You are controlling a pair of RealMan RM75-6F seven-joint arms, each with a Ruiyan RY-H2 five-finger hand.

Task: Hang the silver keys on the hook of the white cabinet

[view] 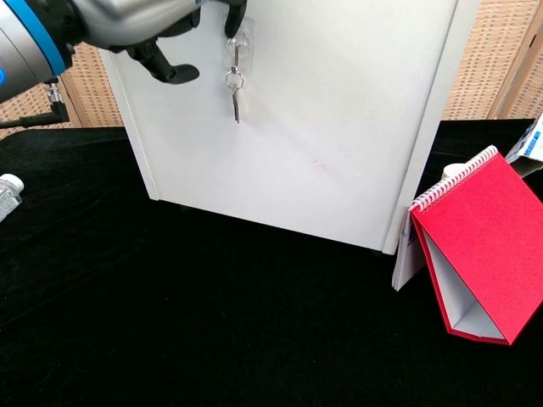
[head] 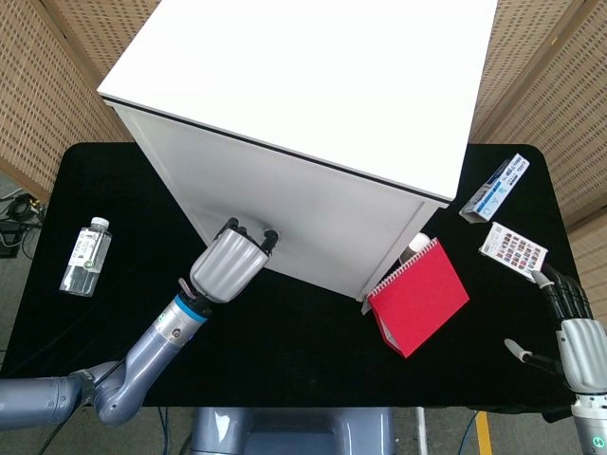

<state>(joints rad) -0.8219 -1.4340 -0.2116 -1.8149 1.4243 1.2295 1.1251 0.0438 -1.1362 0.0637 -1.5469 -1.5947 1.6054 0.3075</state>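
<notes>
The silver keys (view: 234, 91) hang by their ring from the small clear hook (view: 235, 51) on the front of the white cabinet (view: 339, 127). My left hand (view: 140, 25) is up and left of them, fingers apart and holding nothing; one fingertip (view: 235, 13) sits just above the hook. In the head view the left hand (head: 228, 265) hides the keys against the cabinet (head: 313, 104). At the table's right edge my right hand (head: 572, 327) rests with fingers spread and nothing in it.
A red spiral notebook (head: 417, 296) (view: 479, 246) stands tented at the cabinet's right corner. A water bottle (head: 85, 256) lies at the left. A blue-white box (head: 495, 187) and a patterned box (head: 513, 247) lie at the right on the black table (head: 303, 360).
</notes>
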